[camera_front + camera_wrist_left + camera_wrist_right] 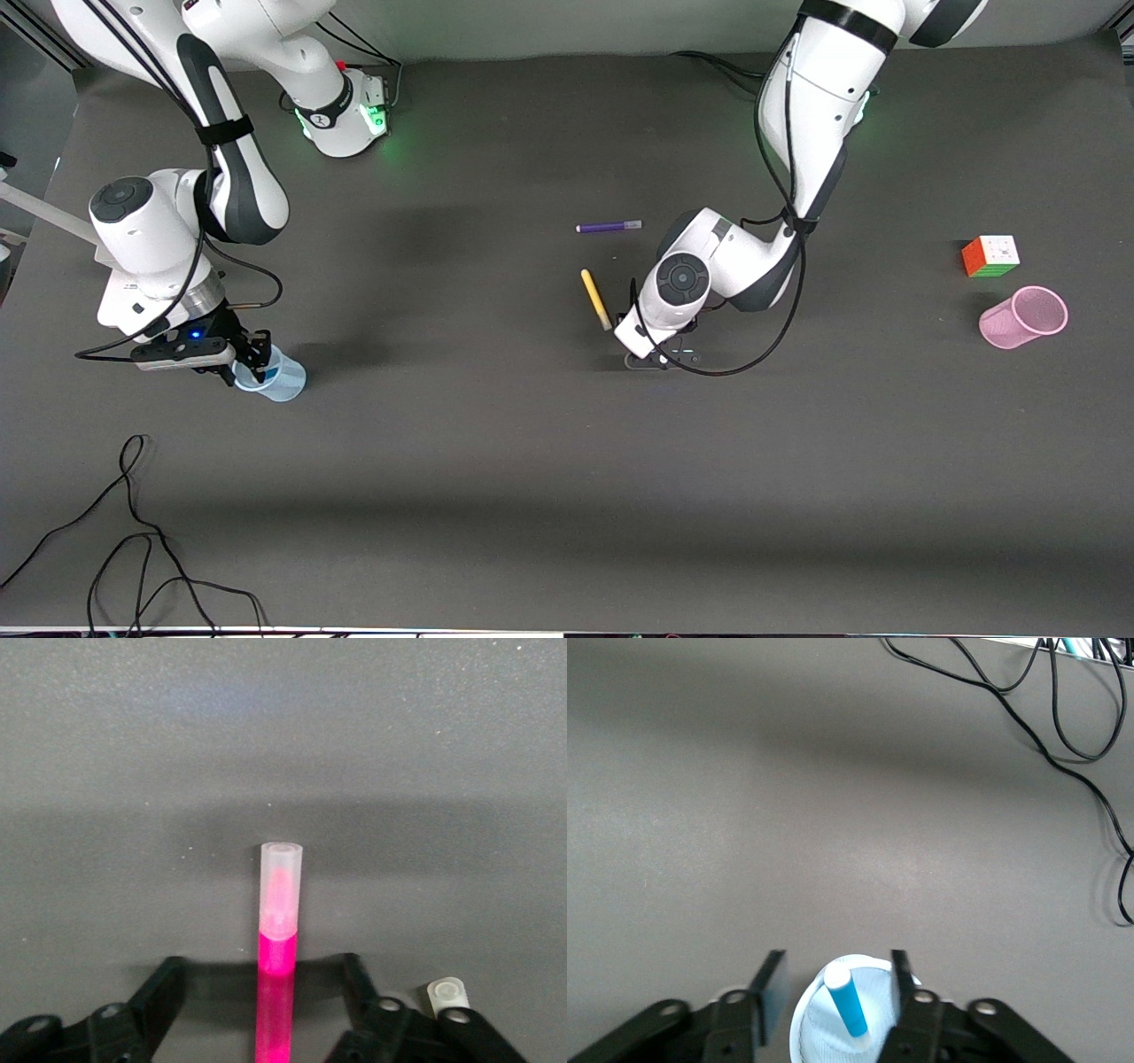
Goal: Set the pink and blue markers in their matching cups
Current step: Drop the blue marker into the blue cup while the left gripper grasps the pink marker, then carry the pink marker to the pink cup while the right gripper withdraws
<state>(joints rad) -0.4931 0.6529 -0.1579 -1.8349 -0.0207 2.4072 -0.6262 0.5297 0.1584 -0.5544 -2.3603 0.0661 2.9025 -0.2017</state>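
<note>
The pink marker lies on the dark table with its pale end pointing away from the wrist. My left gripper is low over it and open, one finger on each side with a gap to the marker. In the front view that gripper hides the pink marker. The pink cup stands near the left arm's end of the table. The blue marker leans inside the pale blue cup. My right gripper is open just above this cup, touching nothing.
A yellow marker lies right beside the left gripper, and a purple marker lies farther from the front camera. A multicoloured cube sits next to the pink cup. A loose black cable trails near the front edge at the right arm's end.
</note>
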